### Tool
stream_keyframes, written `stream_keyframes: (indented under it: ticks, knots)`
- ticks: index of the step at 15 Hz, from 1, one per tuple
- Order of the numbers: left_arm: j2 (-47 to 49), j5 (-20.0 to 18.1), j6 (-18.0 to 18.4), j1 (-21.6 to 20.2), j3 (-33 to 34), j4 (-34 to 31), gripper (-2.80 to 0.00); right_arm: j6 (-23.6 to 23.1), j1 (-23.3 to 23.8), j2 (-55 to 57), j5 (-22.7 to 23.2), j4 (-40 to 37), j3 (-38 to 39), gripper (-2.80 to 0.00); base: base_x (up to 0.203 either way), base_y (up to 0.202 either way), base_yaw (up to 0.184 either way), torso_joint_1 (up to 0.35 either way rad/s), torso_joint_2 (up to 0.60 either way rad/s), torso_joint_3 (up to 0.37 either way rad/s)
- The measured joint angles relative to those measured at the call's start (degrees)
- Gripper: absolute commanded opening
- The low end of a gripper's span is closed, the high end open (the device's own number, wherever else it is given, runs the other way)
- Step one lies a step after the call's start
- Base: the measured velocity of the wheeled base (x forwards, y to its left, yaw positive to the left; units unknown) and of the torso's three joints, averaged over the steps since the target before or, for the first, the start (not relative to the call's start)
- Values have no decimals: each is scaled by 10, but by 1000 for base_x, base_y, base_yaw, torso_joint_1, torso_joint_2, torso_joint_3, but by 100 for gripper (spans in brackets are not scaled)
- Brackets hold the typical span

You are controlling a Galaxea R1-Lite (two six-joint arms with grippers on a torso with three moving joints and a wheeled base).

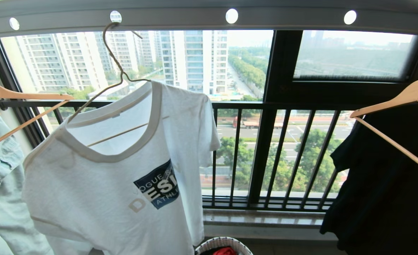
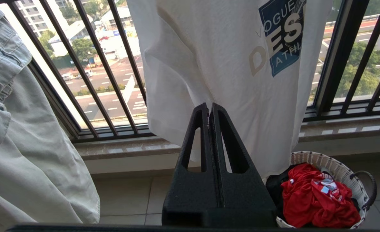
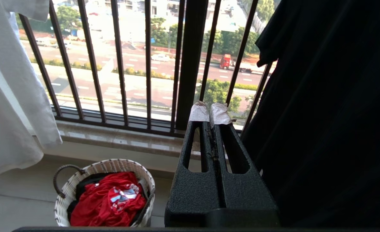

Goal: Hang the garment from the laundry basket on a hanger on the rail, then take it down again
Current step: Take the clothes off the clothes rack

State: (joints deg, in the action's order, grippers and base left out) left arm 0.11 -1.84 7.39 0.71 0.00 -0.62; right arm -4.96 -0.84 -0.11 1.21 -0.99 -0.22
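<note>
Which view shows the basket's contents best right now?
The left wrist view: the basket sits near, red garment in full sight. The right wrist view shows it too, smaller. The head view catches only its rim at the bottom edge.

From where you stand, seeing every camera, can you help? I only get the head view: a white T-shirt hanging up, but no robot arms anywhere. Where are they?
Observer: Both are low. The left gripper points at the T-shirt's lower part, fingers shut, holding nothing.
Operator: And the other?
Observer: The right gripper faces the window railing, also shut and empty.
Operator: What fills the basket I can barely see?
Observer: The laundry basket holds a crumpled red garment over something dark.
</note>
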Motion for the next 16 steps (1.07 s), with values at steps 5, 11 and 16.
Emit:
stream_keyframes:
  ticks: [5, 11, 16]
  knots:
    - [0, 1, -38, 0, 0, 1, -280, 12, 0, 0, -1, 1, 0, -280, 0, 0, 0, 0, 0, 0]
    - [0, 5, -50, 0, 0, 1, -280, 12, 0, 0, -1, 1, 0, -280, 0, 0, 0, 0, 0, 0]
    - [-1, 5, -51, 1, 0, 2, -280, 12, 0, 0, -1, 1, 0, -280, 0, 0, 0, 0, 0, 0]
